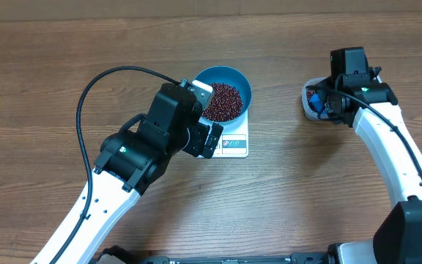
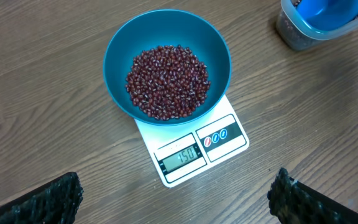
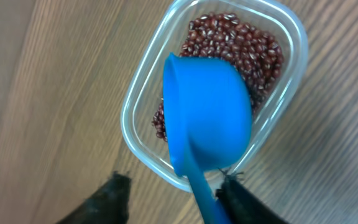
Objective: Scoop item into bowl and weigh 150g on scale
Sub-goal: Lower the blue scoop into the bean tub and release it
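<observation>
Right hand (image 3: 174, 186): fingers stand spread, wider than the blue scoop's handle (image 3: 201, 193) that runs between them. One finger seems to touch the handle and the other is clear of it, so I read no pinch. Scoop (image 3: 207, 106) rests bowl-down in the clear tub (image 3: 140, 93), over the remaining beans, near the desk's (image 1: 50, 73) far right.

Left hand (image 2: 176, 186): fingers wide apart, nothing between them, hanging above the desk's middle and looking down on the scale.

Beans (image 2: 166, 81): a loose heap in the blue bowl (image 2: 114, 62). Bowl sits squarely on the white scale (image 2: 229, 134), mid-desk toward the far edge. Display (image 2: 180, 157) digits are small but look like the target weight. Judgement: weighing is about complete.

Handling, judged:
- Beans are hard, dry and free-rolling. They spill with any tilt or jolt.
- Bowl looks stiff and smooth, likely slippery. Loaded, it has modest heft.
- Grip it at the rim and keep it level.
- Nudging it would upset the reading.
- Scoop seems light and rigid. Hold it by the handle.
</observation>
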